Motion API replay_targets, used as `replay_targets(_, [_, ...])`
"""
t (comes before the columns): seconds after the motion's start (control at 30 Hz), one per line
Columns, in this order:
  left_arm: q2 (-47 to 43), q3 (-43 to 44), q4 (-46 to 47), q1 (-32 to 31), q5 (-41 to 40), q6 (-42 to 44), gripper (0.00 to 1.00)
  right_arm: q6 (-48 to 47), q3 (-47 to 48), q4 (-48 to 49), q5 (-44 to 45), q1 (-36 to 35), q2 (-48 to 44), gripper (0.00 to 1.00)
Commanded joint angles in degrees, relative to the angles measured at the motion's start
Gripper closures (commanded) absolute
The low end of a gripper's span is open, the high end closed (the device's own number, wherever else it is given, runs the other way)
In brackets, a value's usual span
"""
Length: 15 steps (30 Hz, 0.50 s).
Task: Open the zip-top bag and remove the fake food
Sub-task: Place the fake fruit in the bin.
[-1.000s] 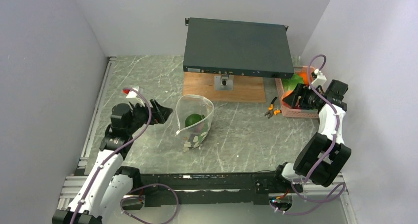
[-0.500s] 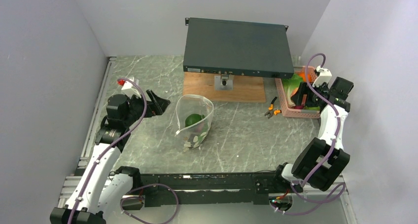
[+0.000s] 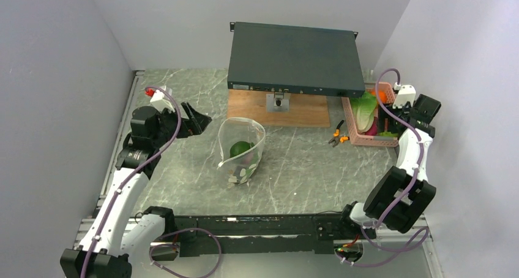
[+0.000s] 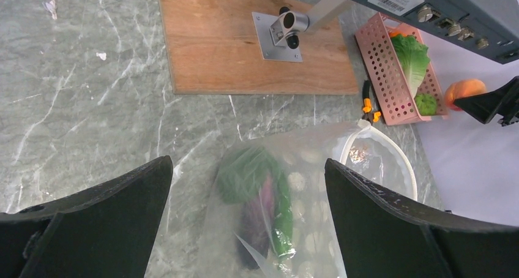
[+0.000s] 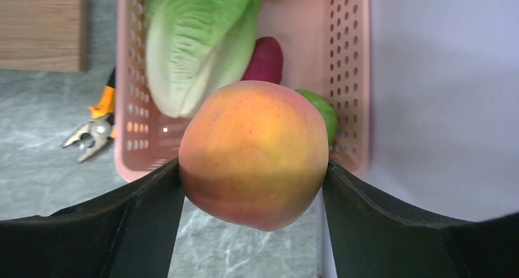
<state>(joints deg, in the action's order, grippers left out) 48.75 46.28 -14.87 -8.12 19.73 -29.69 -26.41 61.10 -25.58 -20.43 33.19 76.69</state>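
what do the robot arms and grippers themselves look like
The left arm and right arm have white shells over black joints, each trailed by a looping lilac cable. The left gripper and right gripper carry broad matte black fingers tapering to wedge tips. A small white block sits on each wrist, the left one with a red tip.

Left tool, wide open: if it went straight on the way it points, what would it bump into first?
Probably the zip-top bag, lying straight ahead of the left tool, with green fake food showing through it. Depth is hard to judge, but nothing else sits in that line.
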Motion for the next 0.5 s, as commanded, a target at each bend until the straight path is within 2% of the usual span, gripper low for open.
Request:
replay_targets(0.0, [1.46, 2.25, 1.02, 0.21, 2.51, -1.01, 0.0, -5.13, 1.78, 4.18, 7.1, 0.3, 0.66, 0.78])
replay_targets(0.27, [0.38, 1.44, 0.05, 0.21, 1.1, 0.13, 0.0, -8.59, 1.27, 12.52, 10.67, -1.73, 6.61, 0.73])
replay_targets(0.37, [-0.81, 0.56, -0.07, 0.21, 0.61, 0.48, 0.0, -8.69, 4.95, 13.4, 11.94, -2.37, 12.41, 0.64])
replay_targets(0.47, [-2.57, -0.72, -0.17, 0.21, 0.19, 1.03, 0.0, -9.01, 10.59, 10.9, 11.61, -2.62, 18.06, 0.42])
